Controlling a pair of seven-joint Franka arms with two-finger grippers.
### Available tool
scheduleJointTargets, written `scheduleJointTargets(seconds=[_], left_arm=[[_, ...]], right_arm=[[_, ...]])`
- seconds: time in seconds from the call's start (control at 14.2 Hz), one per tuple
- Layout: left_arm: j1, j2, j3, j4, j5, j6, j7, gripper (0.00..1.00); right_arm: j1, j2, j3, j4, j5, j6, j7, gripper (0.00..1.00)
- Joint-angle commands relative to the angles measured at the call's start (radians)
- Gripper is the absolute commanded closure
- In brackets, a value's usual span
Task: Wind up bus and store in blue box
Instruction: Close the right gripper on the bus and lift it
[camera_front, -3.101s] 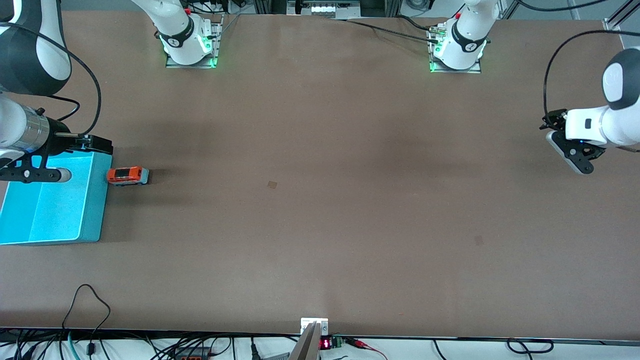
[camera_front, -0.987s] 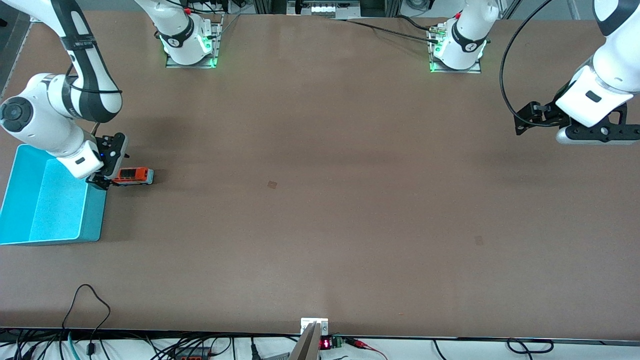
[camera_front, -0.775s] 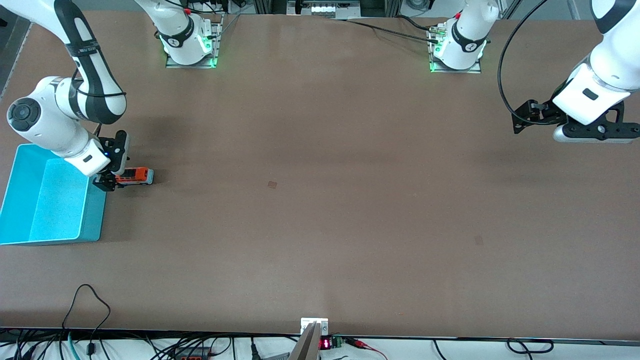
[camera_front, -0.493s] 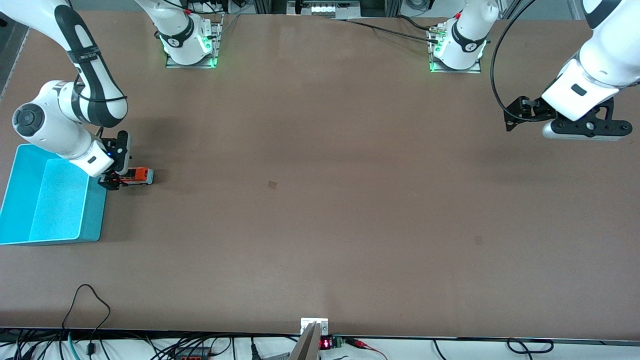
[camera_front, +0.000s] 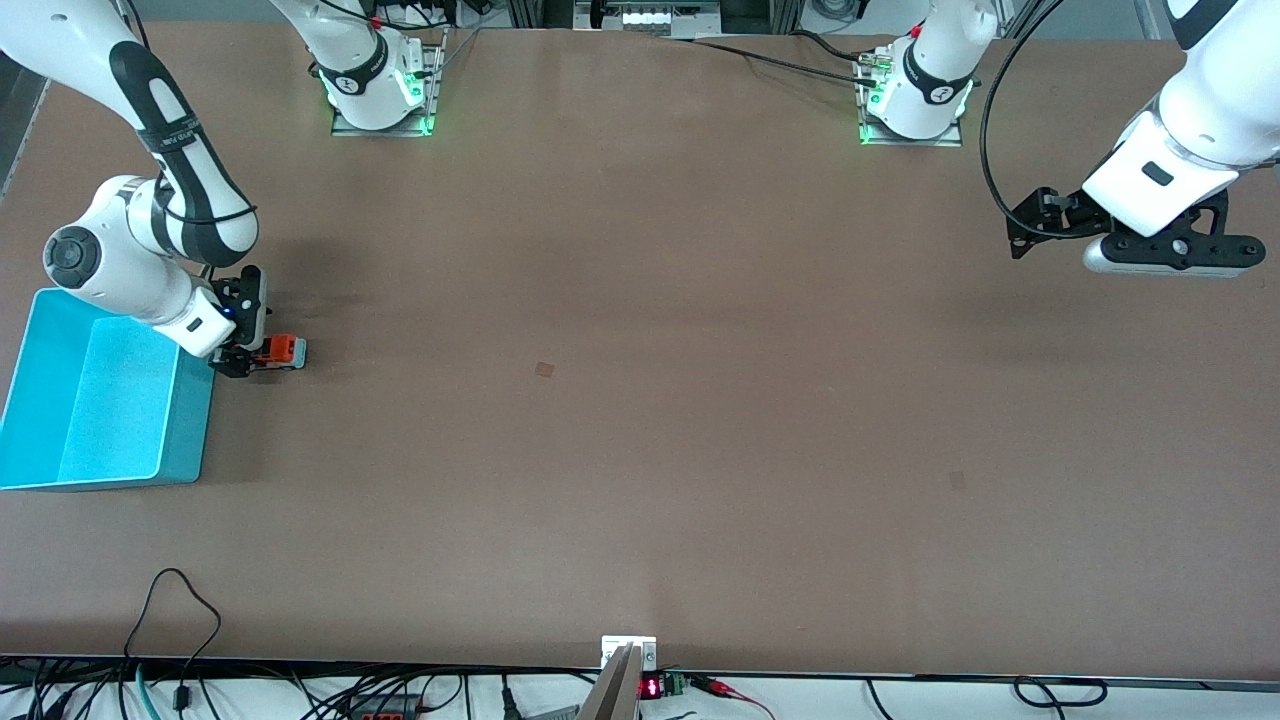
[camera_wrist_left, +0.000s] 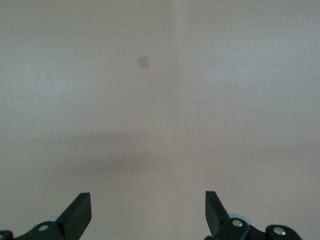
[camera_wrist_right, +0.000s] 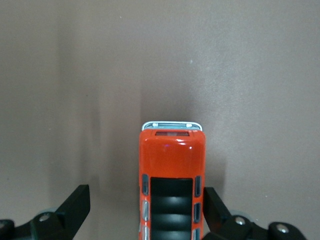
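front view: the right arm bends down from its base, its right claw (camera_front: 243, 352) low over the small orange-red toy bus (camera_front: 278, 350), which sits on the brown worktop (camera_front: 640, 400) just beside the bright cyan plastic bin (camera_front: 100, 400). the left arm waits, its left claw (camera_front: 1165, 250) held level above the worktop's left-arm end.

left wrist view: fingers (camera_wrist_left: 80, 215) apart, only bare worktop between them.

right wrist view: fingers (camera_wrist_right: 77, 205) spread, straddling the bus (camera_wrist_right: 171, 185); whether they touch it i cannot tell.
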Motion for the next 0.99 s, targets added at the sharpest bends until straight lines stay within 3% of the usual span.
scheduleJointTargets(seconds=[0.0, 0.14, 0.21, 0.28, 0.35, 0.49, 0.78, 0.92], left_arm=[[-0.001, 0.021, -0.003, 0.035, -0.015, -0.015, 0.005, 0.0], [-0.001, 0.021, -0.003, 0.035, -0.015, -0.015, 0.007, 0.0], [0.002, 0.021, -0.003, 0.035, -0.015, -0.016, 0.007, 0.0], [0.002, 0.021, -0.003, 0.035, -0.013, -0.016, 0.007, 0.0], [0.0, 0.021, -0.003, 0.038, -0.013, -0.016, 0.007, 0.0], [-0.004, 0.021, -0.004, 0.052, -0.013, -0.016, 0.005, 0.0], [-0.006, 0.022, -0.004, 0.056, -0.013, -0.016, 0.005, 0.0], [-0.006, 0.022, -0.004, 0.058, -0.013, -0.01, 0.005, 0.0]], right_arm=[[-0.03, 0.034, 0.022, -0.007, -0.015, 0.066, -0.018, 0.0], [-0.027, 0.042, 0.022, -0.002, -0.016, 0.074, -0.015, 0.0], [-0.026, 0.041, 0.022, 0.001, -0.016, 0.074, -0.018, 0.25], [-0.026, 0.038, 0.022, 0.004, -0.018, 0.071, -0.019, 0.65], [-0.024, 0.038, 0.022, 0.008, -0.018, 0.07, -0.019, 0.85], [-0.018, 0.03, 0.023, 0.014, -0.018, 0.068, -0.002, 0.94], [-0.012, -0.03, 0.023, 0.065, -0.01, 0.068, 0.164, 0.95], [-0.017, -0.036, 0.023, 0.132, 0.037, 0.066, 0.24, 1.0]])
